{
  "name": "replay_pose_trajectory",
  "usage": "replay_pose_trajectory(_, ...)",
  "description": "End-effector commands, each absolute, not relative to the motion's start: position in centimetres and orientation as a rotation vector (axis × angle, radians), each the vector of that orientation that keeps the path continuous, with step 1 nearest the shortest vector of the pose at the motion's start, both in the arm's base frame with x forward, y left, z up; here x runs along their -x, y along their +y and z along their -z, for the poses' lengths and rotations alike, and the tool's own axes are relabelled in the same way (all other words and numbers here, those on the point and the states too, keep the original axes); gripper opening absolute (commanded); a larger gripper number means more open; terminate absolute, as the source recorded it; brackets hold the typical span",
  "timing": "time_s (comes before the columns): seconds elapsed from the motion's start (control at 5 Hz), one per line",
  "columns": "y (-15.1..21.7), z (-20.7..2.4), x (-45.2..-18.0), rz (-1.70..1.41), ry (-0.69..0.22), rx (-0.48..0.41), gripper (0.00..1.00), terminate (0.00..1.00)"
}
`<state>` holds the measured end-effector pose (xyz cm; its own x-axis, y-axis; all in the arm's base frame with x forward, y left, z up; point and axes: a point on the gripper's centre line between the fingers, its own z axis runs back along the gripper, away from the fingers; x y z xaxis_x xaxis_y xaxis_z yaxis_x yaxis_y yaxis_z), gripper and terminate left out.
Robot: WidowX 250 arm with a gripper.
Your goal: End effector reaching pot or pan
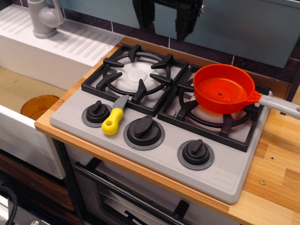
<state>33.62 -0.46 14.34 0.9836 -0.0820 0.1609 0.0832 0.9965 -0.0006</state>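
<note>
A bright orange toy saucepan (223, 88) with a long light grey handle (280, 105) sits on the right burner of the toy stove (154, 119). My black gripper (162, 26) hangs at the top centre, above the back of the stove, between the two burners. Its two dark fingers (182, 26) point down with a wide gap between them and hold nothing. The gripper is up and to the left of the saucepan, well apart from it.
A yellow-handled toy knife (115, 118) lies by the left knob. An amber-orange bowl (39, 105) sits in the sink at the left. A grey faucet (43, 18) stands at the top left. The wooden counter (274, 168) extends to the right.
</note>
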Motion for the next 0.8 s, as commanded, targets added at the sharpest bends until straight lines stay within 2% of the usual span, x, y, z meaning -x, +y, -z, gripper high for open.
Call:
replay_pose_trajectory(0.0, -1.1, -14.6, -36.2, 0.074, -0.239, 0.027, 1.0, 0.0)
replay_pose_trajectory(0.6, -3.8, -10.5, -36.7, 0.011, -0.342, 0.0, 1.0, 0.0)
